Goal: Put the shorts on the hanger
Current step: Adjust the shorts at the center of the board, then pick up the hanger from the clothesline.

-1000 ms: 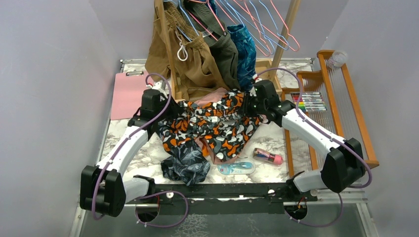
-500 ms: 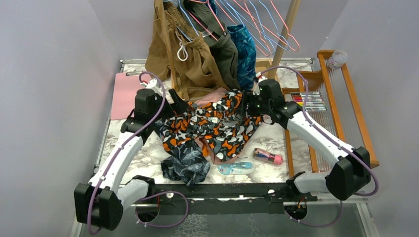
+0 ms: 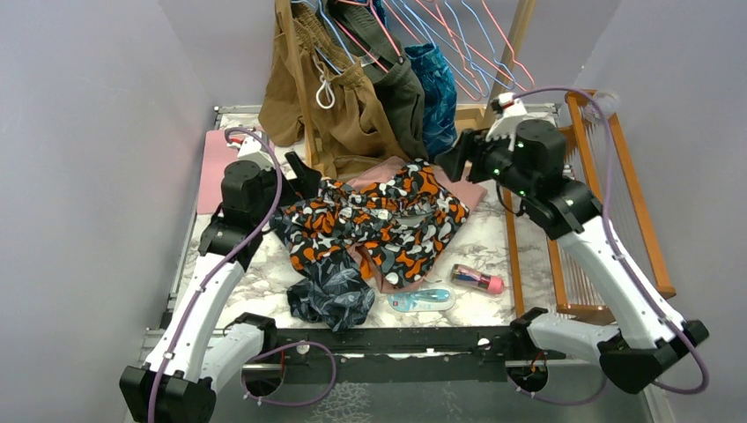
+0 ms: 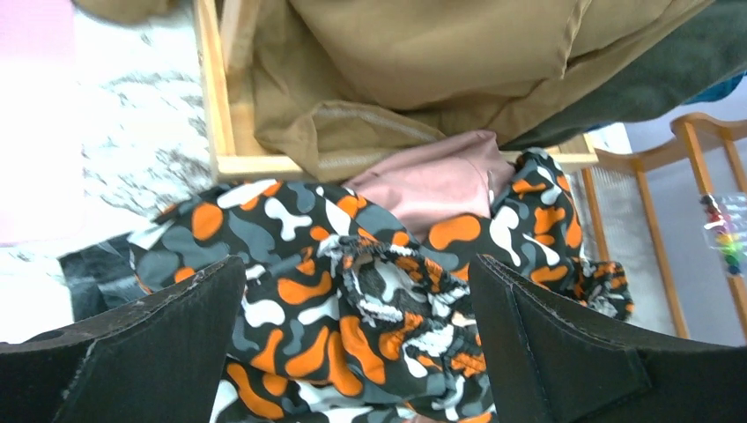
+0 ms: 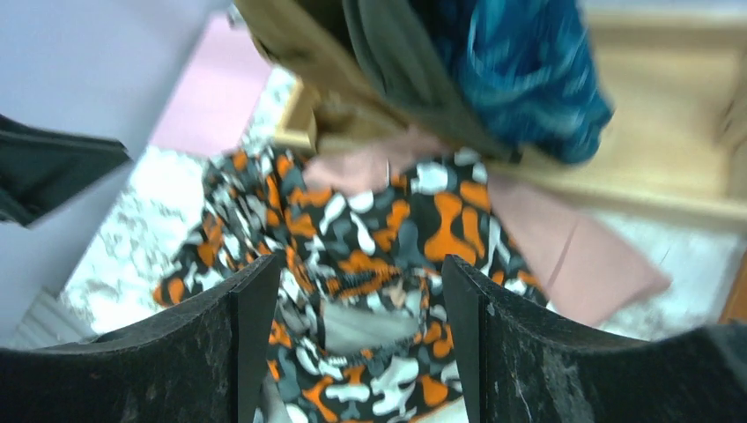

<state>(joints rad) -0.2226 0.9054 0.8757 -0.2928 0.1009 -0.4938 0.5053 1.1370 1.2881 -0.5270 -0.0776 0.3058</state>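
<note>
The shorts (image 3: 379, 225), dark with orange, white and grey blobs, lie crumpled on the marble table, on top of a pink garment. My left gripper (image 3: 301, 172) hangs open just off their left edge; the left wrist view shows the shorts (image 4: 352, 291) below the spread left gripper (image 4: 357, 326), with nothing held. My right gripper (image 3: 451, 159) is raised above their right end. It is open too, with the shorts (image 5: 388, 238) well below the right gripper (image 5: 357, 339). Pink wire hangers (image 3: 520, 75) hang on the rack at the back; I cannot tell which one is the hanger.
Dusty-pink shorts (image 3: 462, 187) lie under the printed pair, and navy leaf-print shorts (image 3: 330, 295) lie in front. Brown (image 3: 343, 115) and teal (image 3: 436, 84) garments hang from the rack. A pink clipboard (image 3: 225, 167), wooden frame (image 3: 617, 194), markers (image 3: 551, 181) and pink bottle (image 3: 477, 280) surround them.
Both grippers opened and let go of the shorts, which settled on the table. The left pulled back to the left; the right rose up and away to the right.
</note>
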